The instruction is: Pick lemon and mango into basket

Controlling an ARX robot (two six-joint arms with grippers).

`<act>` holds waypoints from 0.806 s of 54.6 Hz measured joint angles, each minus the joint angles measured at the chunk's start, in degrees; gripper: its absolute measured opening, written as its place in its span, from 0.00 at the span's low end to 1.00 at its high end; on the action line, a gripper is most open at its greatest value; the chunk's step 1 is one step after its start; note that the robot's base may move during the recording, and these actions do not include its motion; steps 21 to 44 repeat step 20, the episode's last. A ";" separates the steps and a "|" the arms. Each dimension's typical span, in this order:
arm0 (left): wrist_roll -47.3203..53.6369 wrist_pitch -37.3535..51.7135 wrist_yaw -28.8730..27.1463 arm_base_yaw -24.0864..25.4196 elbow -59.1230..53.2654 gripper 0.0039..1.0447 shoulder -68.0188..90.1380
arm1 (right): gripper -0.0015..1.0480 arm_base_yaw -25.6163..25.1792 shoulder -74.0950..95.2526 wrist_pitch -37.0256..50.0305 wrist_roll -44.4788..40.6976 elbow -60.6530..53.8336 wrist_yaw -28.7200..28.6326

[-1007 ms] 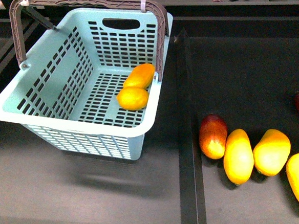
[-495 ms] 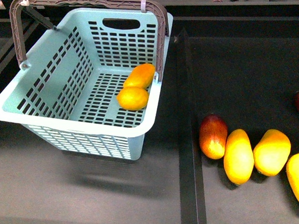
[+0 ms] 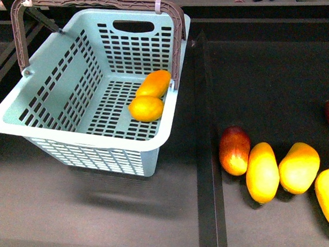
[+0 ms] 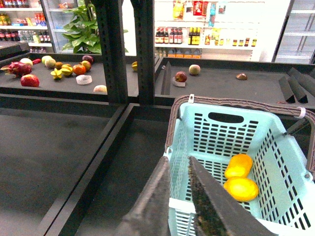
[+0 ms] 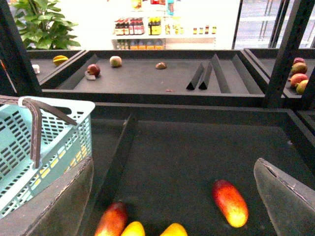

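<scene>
Dark shelf tray: lemon (image 3: 146,108) touches mango (image 3: 154,83) inside basket (image 3: 50,97). Your left gripper (image 4: 183,196) nearly closed above basket rim; right gripper (image 5: 172,196) wide apart, empty.

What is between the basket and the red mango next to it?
Front view: a raised dark divider runs between the basket and the red mango. Otherwise only bare dark shelf; no fruit lies there.

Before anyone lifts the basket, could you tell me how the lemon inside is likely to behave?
The lemon is a smooth oval, so it would probably roll if the basket tilts. It lies against the mango near one wall, which may check it. The slotted floor likely adds some grip.
</scene>
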 joint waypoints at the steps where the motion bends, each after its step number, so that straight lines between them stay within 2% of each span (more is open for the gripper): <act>1: 0.00 0.00 0.00 0.00 0.00 0.22 0.00 | 0.92 0.00 0.00 0.00 0.00 0.00 0.00; 12: 0.00 0.00 0.00 0.00 0.00 0.57 0.00 | 0.92 0.00 0.00 0.00 0.00 0.00 0.00; 16: 0.00 0.00 0.00 0.00 0.00 0.77 0.00 | 0.92 0.00 0.00 0.00 0.00 0.00 0.00; 20: 0.00 0.00 0.00 0.00 0.00 0.92 0.00 | 0.92 0.00 0.00 0.00 0.00 0.00 0.00; 44: 0.00 0.00 0.00 0.00 0.00 0.92 0.00 | 0.92 0.00 0.00 0.00 0.00 0.00 0.00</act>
